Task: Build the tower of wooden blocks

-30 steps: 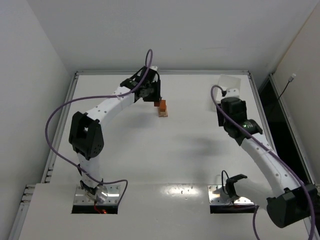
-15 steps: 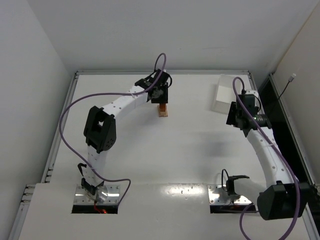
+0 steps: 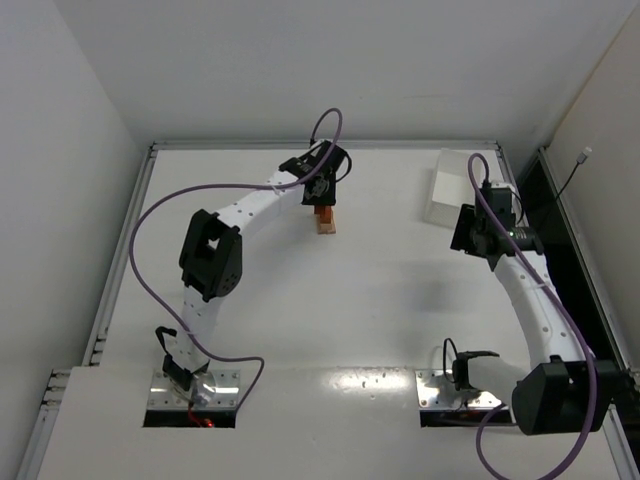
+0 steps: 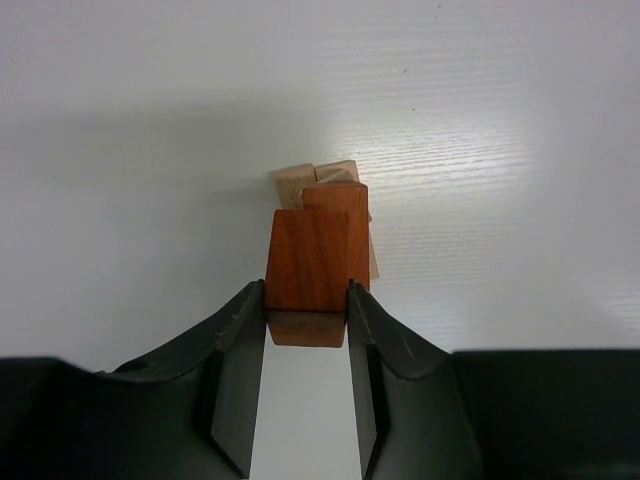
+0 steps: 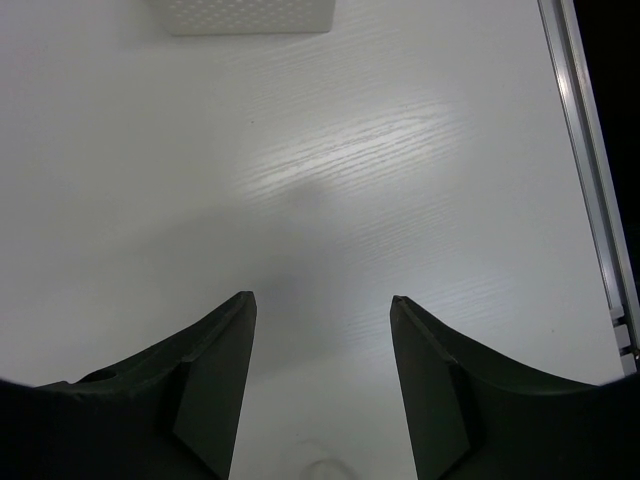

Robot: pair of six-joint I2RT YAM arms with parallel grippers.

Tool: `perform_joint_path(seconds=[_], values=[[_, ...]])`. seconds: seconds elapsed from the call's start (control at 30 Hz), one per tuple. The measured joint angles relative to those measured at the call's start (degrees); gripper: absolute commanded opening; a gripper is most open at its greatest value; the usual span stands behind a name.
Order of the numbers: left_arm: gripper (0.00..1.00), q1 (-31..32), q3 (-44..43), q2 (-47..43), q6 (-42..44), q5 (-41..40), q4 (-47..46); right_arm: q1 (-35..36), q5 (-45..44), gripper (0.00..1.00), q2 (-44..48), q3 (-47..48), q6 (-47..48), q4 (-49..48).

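Now left tool [image 4: 306,305], clamped on red-brown block [image 4: 308,262], has arrived over wood block tower [image 4: 300,182], placement likely next; right tool [image 5: 320,320] apart

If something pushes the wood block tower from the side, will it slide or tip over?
Likely it tips: the wood block tower looks narrow for its height, and its tan blocks sit askew under the top pieces. The pieces seem rigid and merely stacked, so they would probably scatter. The left gripper clamps the reddish-brown block, which may steady the top.
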State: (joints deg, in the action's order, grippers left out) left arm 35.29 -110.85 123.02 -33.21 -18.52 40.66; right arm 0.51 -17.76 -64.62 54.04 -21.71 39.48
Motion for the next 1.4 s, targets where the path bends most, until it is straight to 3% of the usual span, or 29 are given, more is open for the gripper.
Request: perform_joint_path(seconds=[1.07,1.23,1.4], values=[[0.00,1.2,-3.4,2.8,1.5,-0.1,0.9,-1.5,3.3,0.47,-2.7,0.0,-0.4,-1.4],[0.15,1.2,-3.4,2.8,1.7,0.5,0.9,-1.5,3.5,0.47,-2.8,0.0,-0.4,-1.6],[0.18,1.2,-3.5,3.2,2.3,0.6,0.9,-1.5,3.5,0.46,-3.1,0.0,-0.4,-1.8]])
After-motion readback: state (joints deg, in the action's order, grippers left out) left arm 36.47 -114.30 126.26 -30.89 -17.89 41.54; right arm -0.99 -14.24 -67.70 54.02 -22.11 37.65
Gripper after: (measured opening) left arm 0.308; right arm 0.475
